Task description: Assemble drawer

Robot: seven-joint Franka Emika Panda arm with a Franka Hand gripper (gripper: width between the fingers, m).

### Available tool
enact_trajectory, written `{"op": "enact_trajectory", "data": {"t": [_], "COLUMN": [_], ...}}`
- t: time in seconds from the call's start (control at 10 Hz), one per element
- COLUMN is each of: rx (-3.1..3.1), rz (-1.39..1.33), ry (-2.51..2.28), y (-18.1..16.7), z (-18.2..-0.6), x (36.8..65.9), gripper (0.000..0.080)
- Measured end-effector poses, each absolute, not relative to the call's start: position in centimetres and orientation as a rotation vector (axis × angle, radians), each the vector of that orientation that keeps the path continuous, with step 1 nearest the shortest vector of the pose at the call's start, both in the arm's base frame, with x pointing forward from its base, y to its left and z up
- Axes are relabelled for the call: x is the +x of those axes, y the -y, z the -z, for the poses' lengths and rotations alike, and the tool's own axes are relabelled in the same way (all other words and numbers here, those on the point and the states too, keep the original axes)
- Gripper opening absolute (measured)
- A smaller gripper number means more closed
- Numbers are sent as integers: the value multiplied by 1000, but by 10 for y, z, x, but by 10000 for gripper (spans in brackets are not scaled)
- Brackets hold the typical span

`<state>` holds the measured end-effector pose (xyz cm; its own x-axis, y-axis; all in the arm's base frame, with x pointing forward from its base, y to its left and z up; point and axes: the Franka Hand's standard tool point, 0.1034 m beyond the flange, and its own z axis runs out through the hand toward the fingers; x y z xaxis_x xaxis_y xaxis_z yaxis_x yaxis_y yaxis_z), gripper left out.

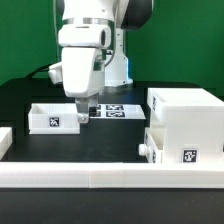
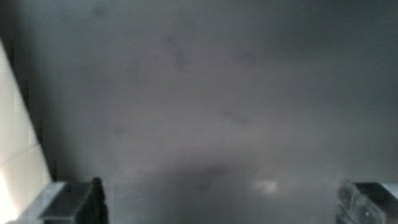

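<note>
A small open-topped white drawer box (image 1: 55,117) with a marker tag stands on the black table at the exterior view's left. A larger white drawer housing (image 1: 185,125) stands at the right, with a tagged front and a small knob on its left side. My gripper (image 1: 82,112) hangs low over the table just right of the small box. In the wrist view the gripper (image 2: 222,195) is open and empty, with its two dark fingers (image 2: 80,200) far apart over bare black table. A white edge (image 2: 15,130) of a part shows at the side of that view.
The marker board (image 1: 113,111) lies flat behind the gripper near the robot's base. A long white rail (image 1: 110,180) runs along the table's front edge. A white piece (image 1: 4,140) shows at the exterior view's far left.
</note>
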<state>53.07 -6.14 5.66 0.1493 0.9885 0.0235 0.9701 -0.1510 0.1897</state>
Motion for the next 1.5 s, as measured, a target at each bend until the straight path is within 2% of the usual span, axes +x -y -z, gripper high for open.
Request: {"op": "enact_trajectory", "data": {"t": [0.7,1.2,1.5], "rx": [2377,2849,2953], "rz": [-218,-325,-337], "ry": [-1858,-1062,-813], "y": [66,82,82], "z": [-53,-63,-62], "x": [526,508,508], "gripper": [649,649,649]}}
